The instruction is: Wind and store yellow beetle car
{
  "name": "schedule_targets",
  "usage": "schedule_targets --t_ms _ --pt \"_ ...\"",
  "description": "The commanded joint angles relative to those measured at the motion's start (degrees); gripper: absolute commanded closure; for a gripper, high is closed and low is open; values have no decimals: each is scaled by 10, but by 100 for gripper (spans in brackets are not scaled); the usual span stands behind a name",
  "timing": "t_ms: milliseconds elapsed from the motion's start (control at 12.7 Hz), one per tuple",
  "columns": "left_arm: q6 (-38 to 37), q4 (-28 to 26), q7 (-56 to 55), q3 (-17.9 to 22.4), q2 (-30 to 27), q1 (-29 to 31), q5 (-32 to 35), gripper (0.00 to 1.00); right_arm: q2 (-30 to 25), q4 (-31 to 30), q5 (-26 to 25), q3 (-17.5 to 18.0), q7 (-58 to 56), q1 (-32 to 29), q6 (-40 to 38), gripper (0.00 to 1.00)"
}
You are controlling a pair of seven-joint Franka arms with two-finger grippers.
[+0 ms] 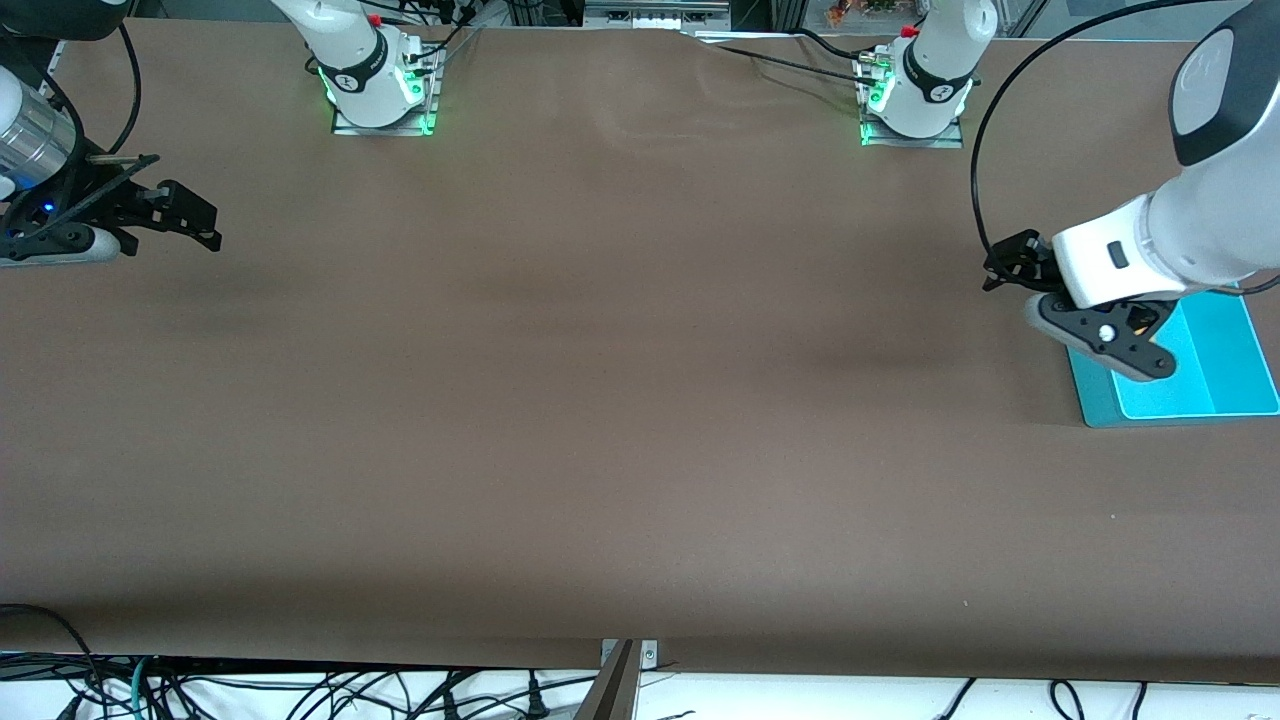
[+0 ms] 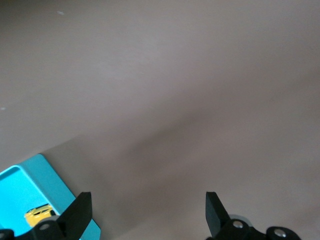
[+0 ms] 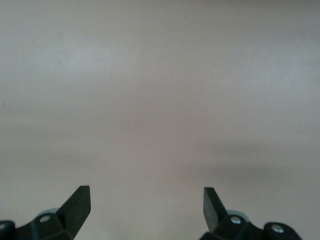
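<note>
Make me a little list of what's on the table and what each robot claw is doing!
yellow beetle car: lying in the blue tray
blue tray: on the brown table, at the left arm's end
left claw: open, empty, over the tray's edge
right claw: open, empty, waiting at the right arm's end of the table
task state: car looks already stored

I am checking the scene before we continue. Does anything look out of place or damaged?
Nothing stands out. The yellow beetle car lies in the blue tray at the left arm's end of the table. The left gripper hangs open over the tray's edge; the right gripper waits open.
</note>
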Motion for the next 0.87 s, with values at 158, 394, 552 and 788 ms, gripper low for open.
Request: schedule_targets --t_ms 158,394,552,788 --pt "122 -190 -166 56 -130 -22 -23 0 5 17 1 1 -5 -1 -14 0" --pt "100 -185 -167 50 -133 -21 -22 0 5 17 2 1 -5 -1 -14 0" --pt "100 -173 -166 49 -129 -20 -22 0 5 17 2 1 -5 -1 -14 0" --pt "100 -169 -166 48 -130 -18 -20 0 5 17 1 1 -5 -1 -14 0"
